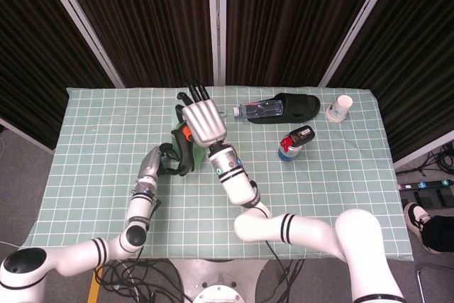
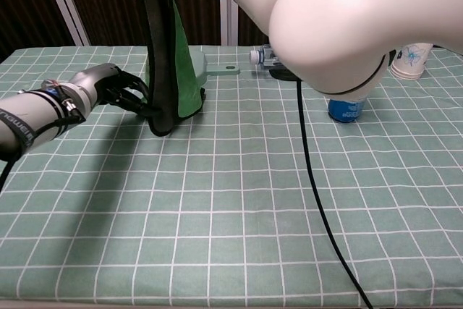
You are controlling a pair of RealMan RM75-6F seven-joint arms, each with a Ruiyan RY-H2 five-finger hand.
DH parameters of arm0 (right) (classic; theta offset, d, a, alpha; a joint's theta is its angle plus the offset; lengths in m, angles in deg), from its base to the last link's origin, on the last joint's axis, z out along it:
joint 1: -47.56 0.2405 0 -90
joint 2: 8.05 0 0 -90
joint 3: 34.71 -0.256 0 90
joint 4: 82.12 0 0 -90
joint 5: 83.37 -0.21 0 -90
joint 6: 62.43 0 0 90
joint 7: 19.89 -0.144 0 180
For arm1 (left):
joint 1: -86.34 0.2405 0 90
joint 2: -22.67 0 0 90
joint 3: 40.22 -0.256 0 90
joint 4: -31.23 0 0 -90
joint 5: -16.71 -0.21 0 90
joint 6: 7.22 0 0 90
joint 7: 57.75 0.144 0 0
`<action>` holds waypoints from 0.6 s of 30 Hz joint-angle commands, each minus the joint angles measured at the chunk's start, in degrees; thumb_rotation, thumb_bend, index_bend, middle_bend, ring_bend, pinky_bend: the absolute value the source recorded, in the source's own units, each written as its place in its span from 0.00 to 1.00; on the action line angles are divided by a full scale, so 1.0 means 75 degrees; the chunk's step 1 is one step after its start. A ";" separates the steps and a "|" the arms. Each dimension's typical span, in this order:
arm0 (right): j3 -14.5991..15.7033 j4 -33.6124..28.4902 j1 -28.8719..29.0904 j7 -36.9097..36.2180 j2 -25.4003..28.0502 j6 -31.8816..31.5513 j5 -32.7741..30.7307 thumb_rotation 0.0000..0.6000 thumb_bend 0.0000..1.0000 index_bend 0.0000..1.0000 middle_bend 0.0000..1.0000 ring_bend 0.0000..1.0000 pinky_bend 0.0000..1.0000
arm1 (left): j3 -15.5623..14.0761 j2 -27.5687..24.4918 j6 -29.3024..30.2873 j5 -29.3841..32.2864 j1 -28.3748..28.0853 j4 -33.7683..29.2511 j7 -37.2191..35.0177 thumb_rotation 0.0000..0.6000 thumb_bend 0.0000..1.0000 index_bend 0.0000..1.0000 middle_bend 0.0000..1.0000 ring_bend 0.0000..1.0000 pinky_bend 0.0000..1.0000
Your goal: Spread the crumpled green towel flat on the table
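Observation:
The green towel (image 2: 185, 70) with a black border hangs upright from above, and its lower end touches the table (image 2: 217, 200). My right hand (image 1: 203, 120) is raised over the table and holds the towel's top; an orange tag shows there. In the chest view this hand is above the frame and only its white arm (image 2: 340, 19) shows. My left hand (image 2: 101, 86) is low over the table at the left. Its fingers (image 2: 134, 99) grip the towel's lower black edge. In the head view the towel (image 1: 186, 150) bunches between my left hand (image 1: 152, 165) and my right forearm.
At the back of the table lie a clear bottle (image 1: 261, 109), a black slipper (image 1: 296, 107), a paper cup (image 1: 342, 107) and a pale green flat piece (image 2: 223, 70). A blue can (image 2: 346, 108) stands right of the middle. A black cable (image 2: 312, 200) hangs down from my right arm.

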 commanded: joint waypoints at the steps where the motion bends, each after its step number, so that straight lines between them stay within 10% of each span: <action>1: 0.0117 -0.0213 -0.0124 -0.0106 0.0197 0.0080 0.0081 1.00 0.39 0.78 0.25 0.03 0.00 | 0.0049 0.0068 0.0074 -0.0134 0.0030 0.0049 -0.0114 1.00 0.33 0.70 0.37 0.28 0.24; 18: 0.0886 -0.1613 -0.1182 -0.1216 0.1552 0.0360 0.0588 1.00 0.39 0.78 0.25 0.03 0.00 | -0.0292 -0.0863 -0.0326 -0.1716 0.0699 -0.0779 -0.1024 1.00 0.47 0.80 0.44 0.30 0.24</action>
